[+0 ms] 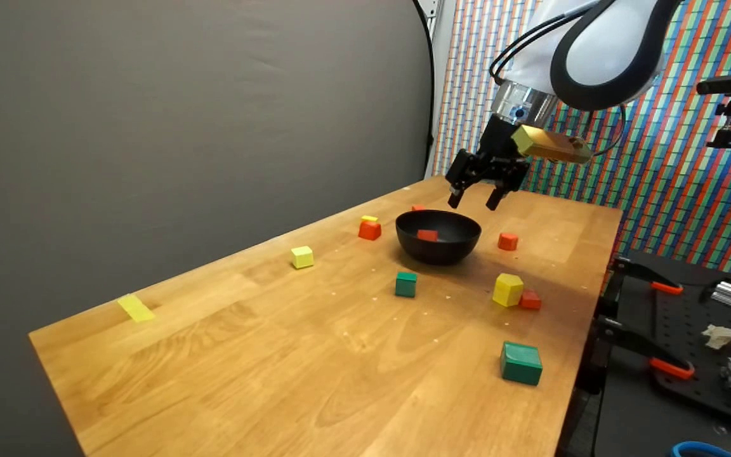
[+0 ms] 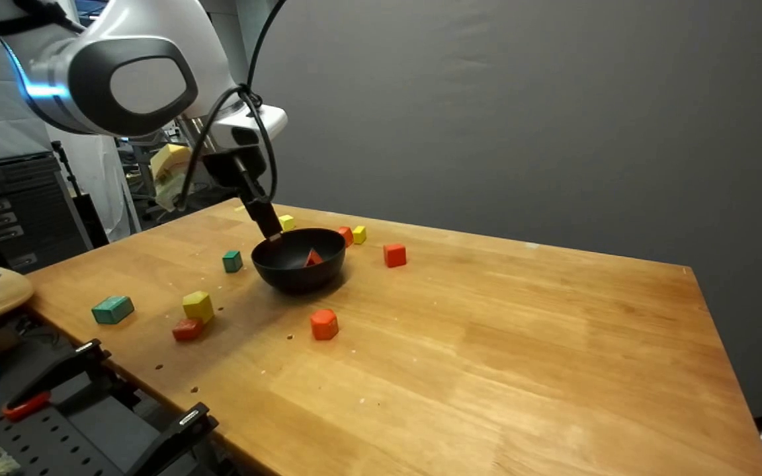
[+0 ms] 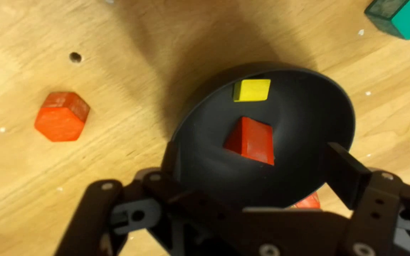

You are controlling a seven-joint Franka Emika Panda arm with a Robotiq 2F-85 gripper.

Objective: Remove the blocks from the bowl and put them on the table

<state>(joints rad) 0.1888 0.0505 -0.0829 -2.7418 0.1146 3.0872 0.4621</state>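
Bowl point(image 3: 308, 110) with seemingly two blocks point(image 3: 258, 142) inside: red, yellow

From here I see a grey backdrop point(image 1: 245, 127), yellow strip point(image 1: 136, 308), multicoloured wall point(image 1: 689, 209), two black-and-orange clamps point(image 1: 636, 343) and a drawer cabinet point(image 2: 27, 188).

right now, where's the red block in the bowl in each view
In an exterior view: red block, slightly right of centre.
In an exterior view: red block, slightly left of centre.
In the wrist view: red block, slightly right of centre.
Shared landmark: the black bowl around it.
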